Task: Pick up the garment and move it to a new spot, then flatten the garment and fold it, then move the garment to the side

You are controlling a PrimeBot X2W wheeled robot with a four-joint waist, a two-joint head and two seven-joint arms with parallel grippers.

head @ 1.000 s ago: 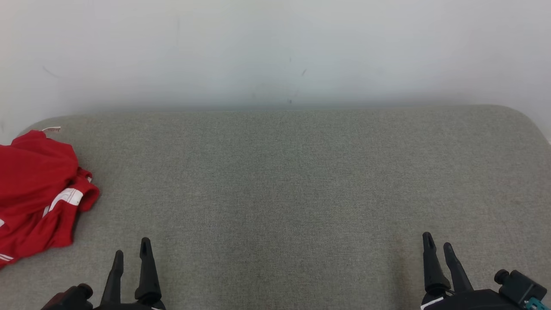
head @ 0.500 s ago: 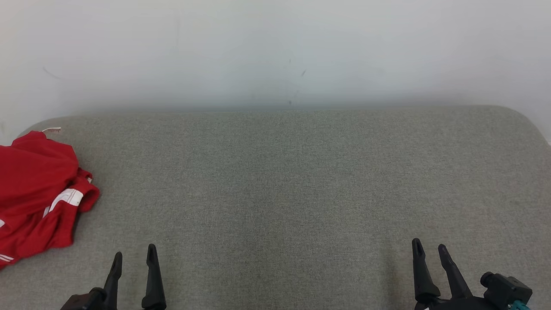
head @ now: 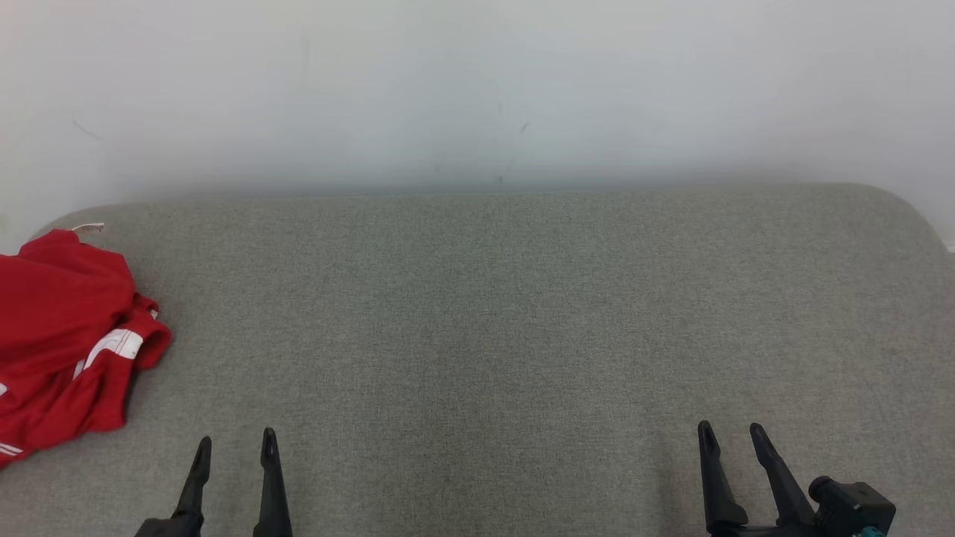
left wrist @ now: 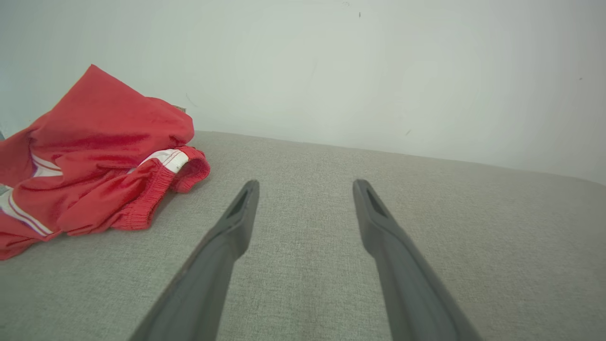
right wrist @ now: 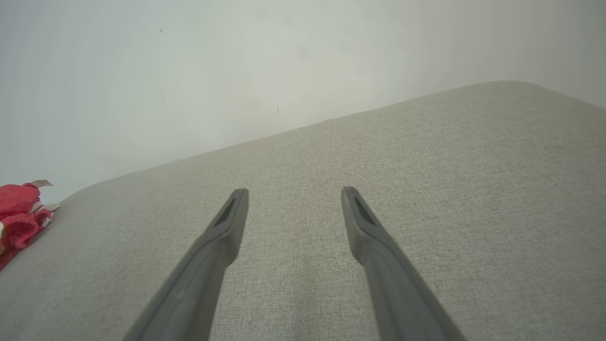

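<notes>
Red cloth first: we see the crumpled red garment with white stripes lying in a heap at the far left edge of the grey-green woven fabric surface, partly cut off by the head view's left border. A ribbed red cuff with a white band beside it curls out at the garment's right side. A small white label sticks out at its far end, near the pale plain wall behind the surface.

We find the left gripper at the bottom left of the head view, its 2 long dark fingers spread apart with nothing between them, pointing toward the wall. It is near the garment but apart from it, off to the garment's right. In the left wrist view the garment sits up and to the left of the fingers, with bare fabric between.

The right gripper is at the bottom right, its 2 fingers also spread and empty over bare surface, well apart from the garment. In the right wrist view the garment is a small red patch at the left edge.

Neither gripper's fingertips touch the surface.
</notes>
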